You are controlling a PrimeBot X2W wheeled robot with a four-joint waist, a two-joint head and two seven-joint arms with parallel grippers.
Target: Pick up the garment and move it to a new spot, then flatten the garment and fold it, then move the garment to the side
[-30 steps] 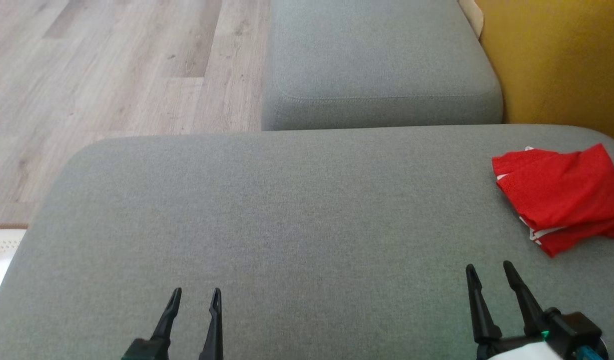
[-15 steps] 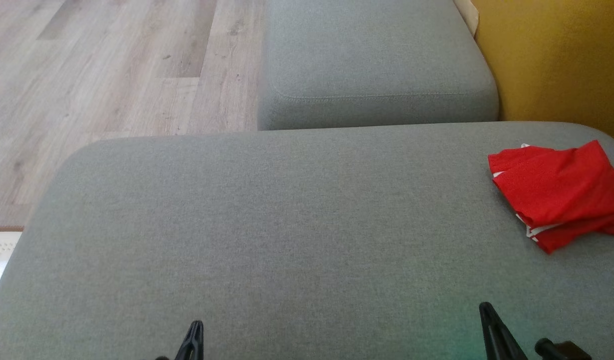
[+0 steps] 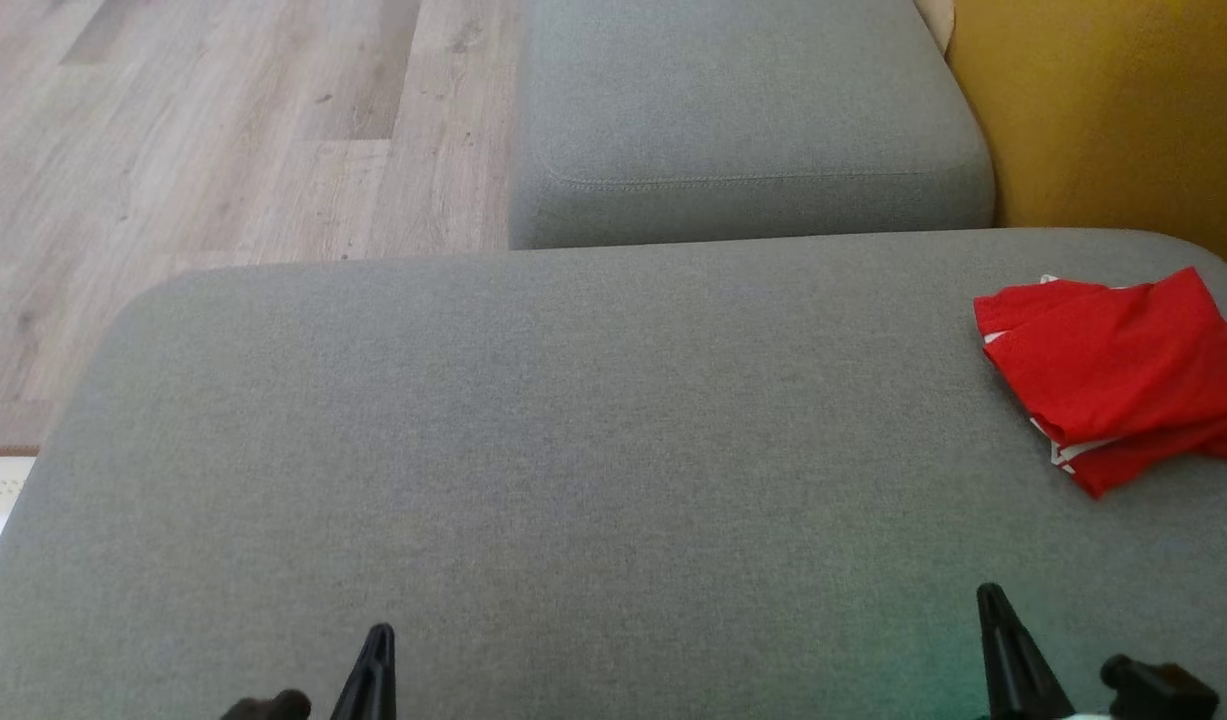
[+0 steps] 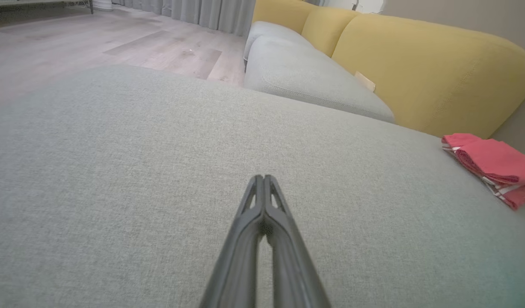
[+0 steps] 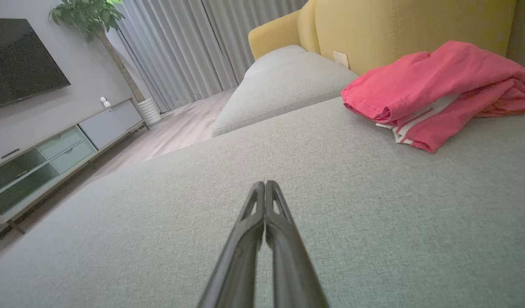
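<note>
At the right edge of the cushion [image 3: 573, 420], beside the yellow backrest [image 3: 1103, 110], the garment [image 3: 1113, 375] lies folded, seemingly set aside as the task asks, while the left gripper [image 4: 262, 177] and right gripper [image 5: 265, 183] hover well apart from it, fingers together on nothing, likely done.

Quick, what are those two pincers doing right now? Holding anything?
Left pincer: closed, holding nothing.
Right pincer: closed, holding nothing; the red garment lies apart from it.
</note>
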